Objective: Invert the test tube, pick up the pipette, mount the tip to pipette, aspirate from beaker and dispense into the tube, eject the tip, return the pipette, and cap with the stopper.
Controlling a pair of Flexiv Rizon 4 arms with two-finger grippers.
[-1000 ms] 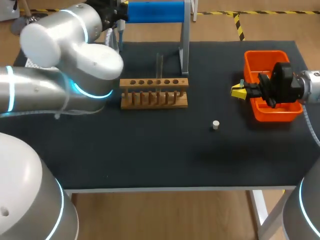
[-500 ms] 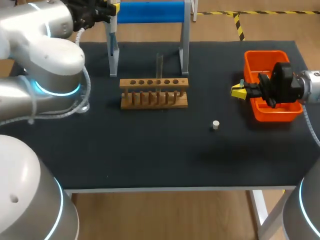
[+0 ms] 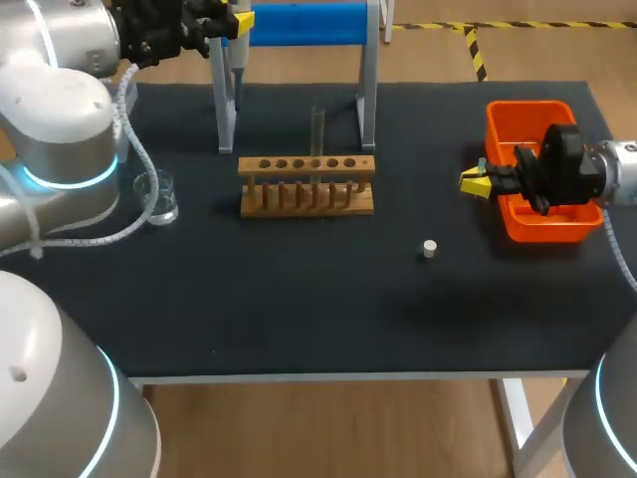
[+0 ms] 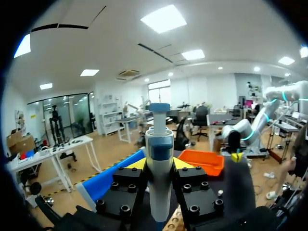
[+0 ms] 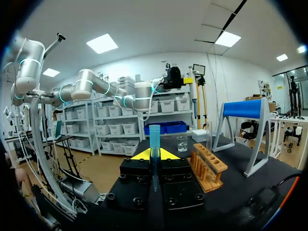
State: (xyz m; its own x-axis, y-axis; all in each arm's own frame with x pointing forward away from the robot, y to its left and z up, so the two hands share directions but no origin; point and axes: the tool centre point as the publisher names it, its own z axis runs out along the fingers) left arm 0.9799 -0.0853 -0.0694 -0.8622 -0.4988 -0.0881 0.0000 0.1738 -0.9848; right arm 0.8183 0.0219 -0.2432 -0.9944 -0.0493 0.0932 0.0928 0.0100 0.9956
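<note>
Left claw (image 4: 159, 166): closed on the pipette (image 4: 159, 139), pinching its body from two sides, at the desk's (image 3: 299, 299) far left corner, just beside the blue stand (image 3: 299, 22).
Pipette: upright, button end up and working end down. Its lower end is hard to make out.
Right claw (image 5: 154, 156): closed on the tip (image 5: 154, 144), at the left edge of the orange bin (image 3: 518, 115) on the desk's right side, fingers pointing toward the middle.
Tip: upright, wide mouth up, narrow point down.
Key relation: the pipette is well apart from the tip, across the desk to its left and farther back, with the rack (image 3: 307, 189) between them. Both long axes stand upright, so mounting probably means bringing the pipette's lower end over the tip's mouth and pressing down.
Tube (image 3: 318, 129): upright in the rack, mid-desk.
Beaker (image 3: 159, 197): left of the rack, nearer the left arm.
Stopper (image 3: 429, 248): alone on the desk, front right of the rack, nearer the right claw.
Step, as judged: tip not yet mounted.
</note>
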